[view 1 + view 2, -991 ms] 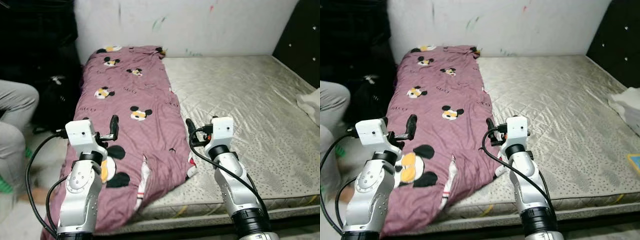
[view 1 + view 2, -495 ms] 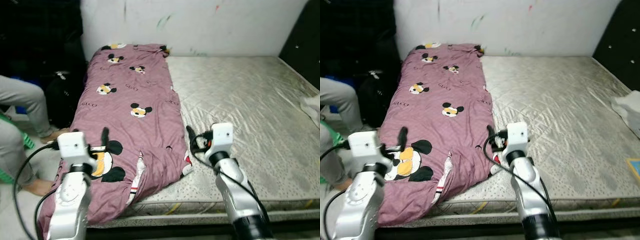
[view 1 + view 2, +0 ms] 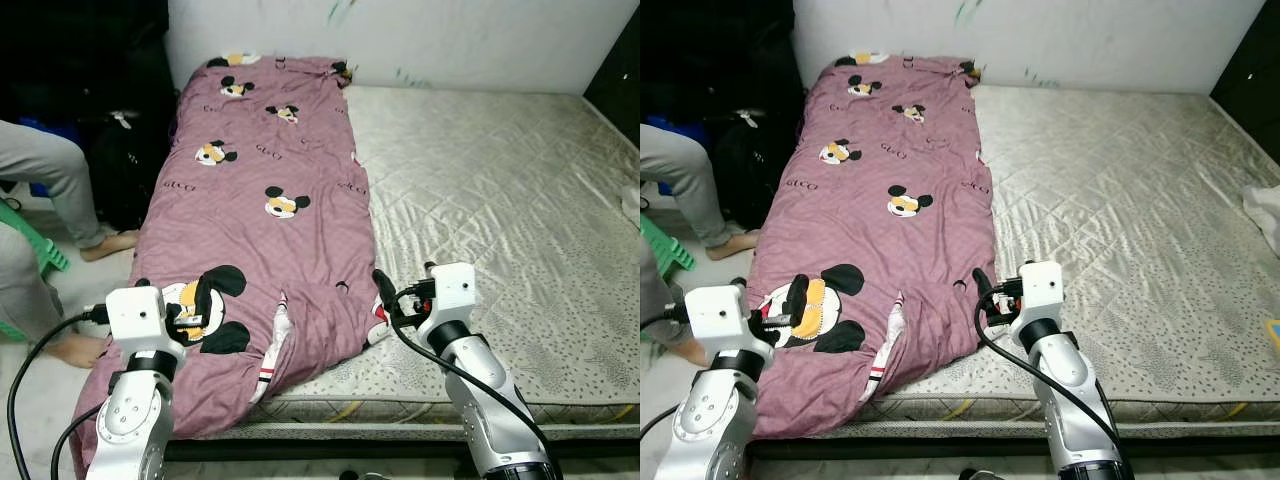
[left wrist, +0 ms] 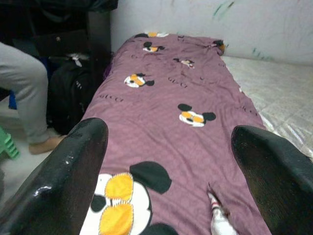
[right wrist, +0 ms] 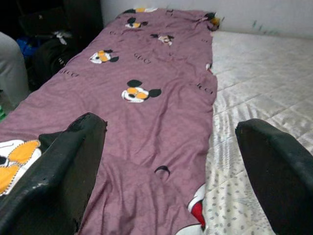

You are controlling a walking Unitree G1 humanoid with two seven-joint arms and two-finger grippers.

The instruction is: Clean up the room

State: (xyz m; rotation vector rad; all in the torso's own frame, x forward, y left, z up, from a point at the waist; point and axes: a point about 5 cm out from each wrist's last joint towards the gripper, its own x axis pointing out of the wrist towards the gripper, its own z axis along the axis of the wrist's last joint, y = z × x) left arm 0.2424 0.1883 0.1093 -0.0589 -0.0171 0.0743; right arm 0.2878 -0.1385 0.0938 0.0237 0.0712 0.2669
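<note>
Both end effectors are spread wide, grasping nothing. The left end effector hovers over the blanket's hanging foot end; the right end effector sits at its inner edge on the mattress. Best pinch both near corners evenly before lifting, avoiding the person beyond the left.

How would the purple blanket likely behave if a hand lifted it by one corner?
The blanket would probably flop and sag: it wrinkles and drapes over the mattress edge. It is likely light but bulky, being thin and long. It may drag along the mattress rather than lift cleanly.
</note>
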